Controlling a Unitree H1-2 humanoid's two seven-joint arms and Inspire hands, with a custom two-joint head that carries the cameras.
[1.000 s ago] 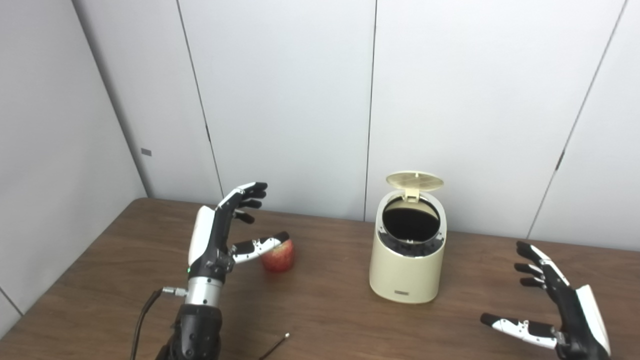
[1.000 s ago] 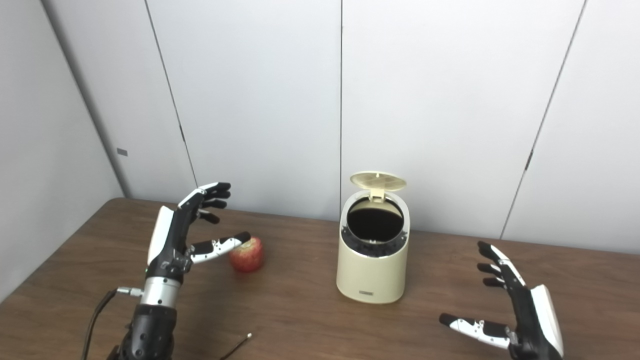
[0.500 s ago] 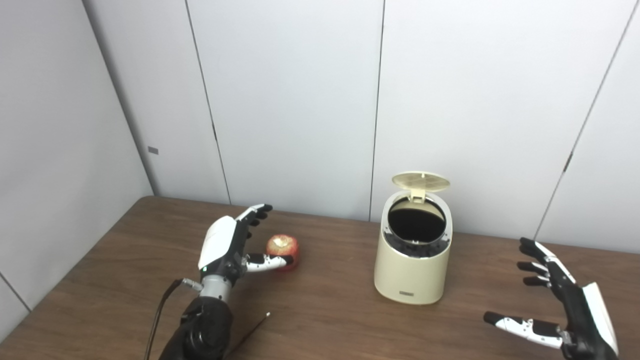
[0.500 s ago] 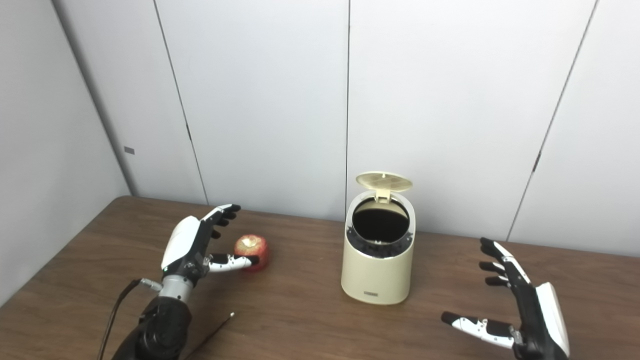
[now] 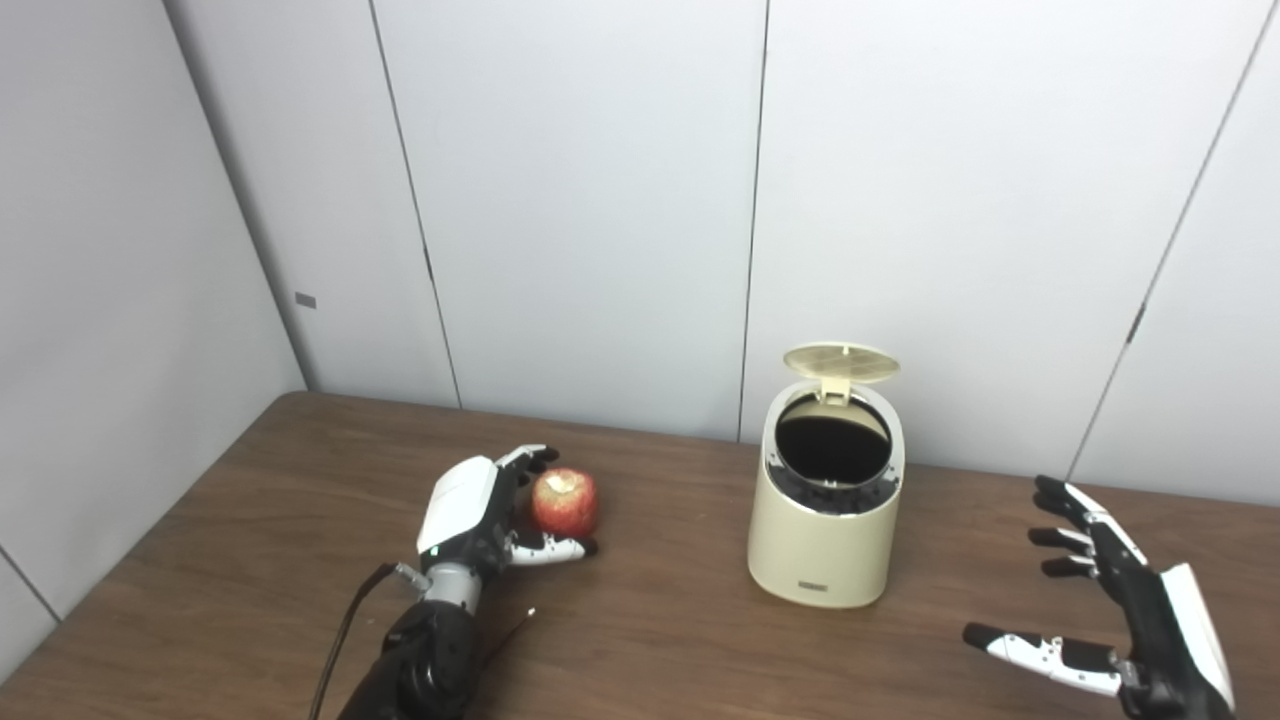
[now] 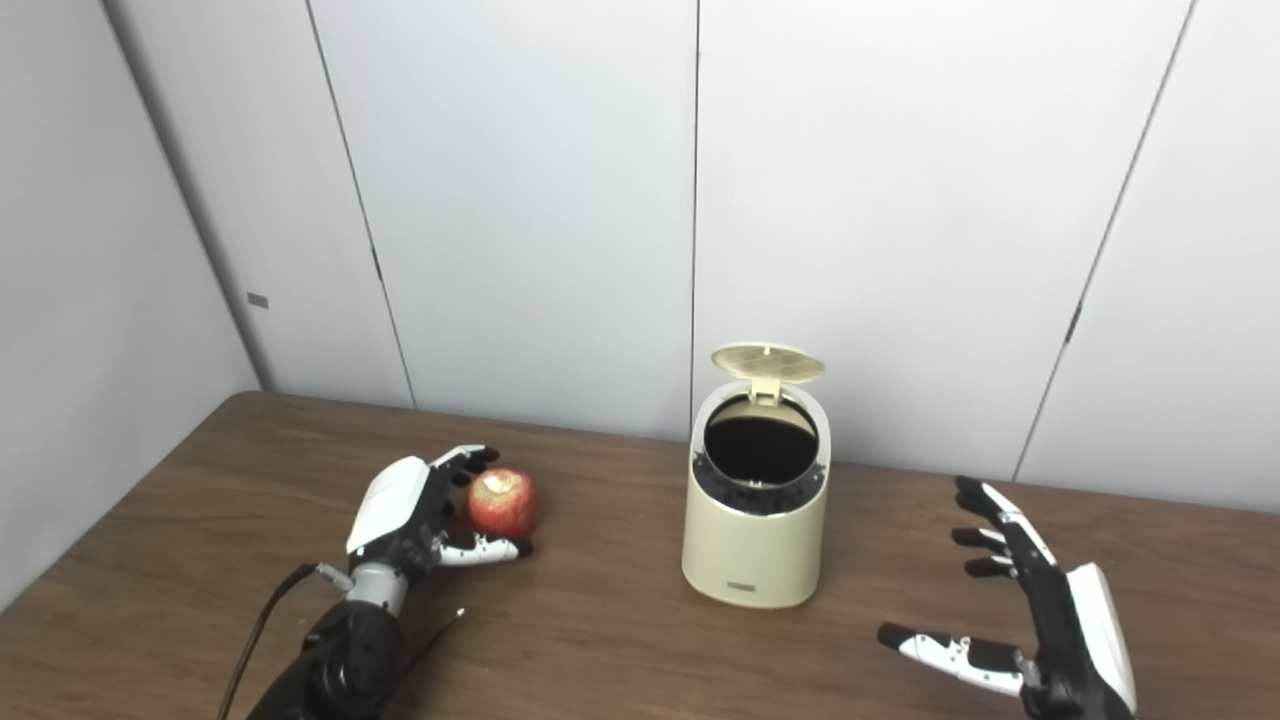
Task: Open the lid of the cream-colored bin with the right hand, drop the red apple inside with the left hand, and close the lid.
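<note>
Left hand [image 5: 470, 515] fingers apart, now lowered around red apple [image 5: 565, 501], lower left of centre, cupping but not yet clamped. Grasp imminent. Bin [image 5: 825, 520] at centre, lid [image 5: 841, 362] up. Right hand [image 5: 1120, 610] unchanged, fingers spread, lower right.

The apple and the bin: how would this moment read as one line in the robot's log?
lid: up | bin: open | apple: on table | left hand: open, cupped around apple, no lift | right hand: open, idle

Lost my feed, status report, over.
Left hand open, cupped around red apple on table. Right hand open, idle. Bin lid up. Path clear.
</note>
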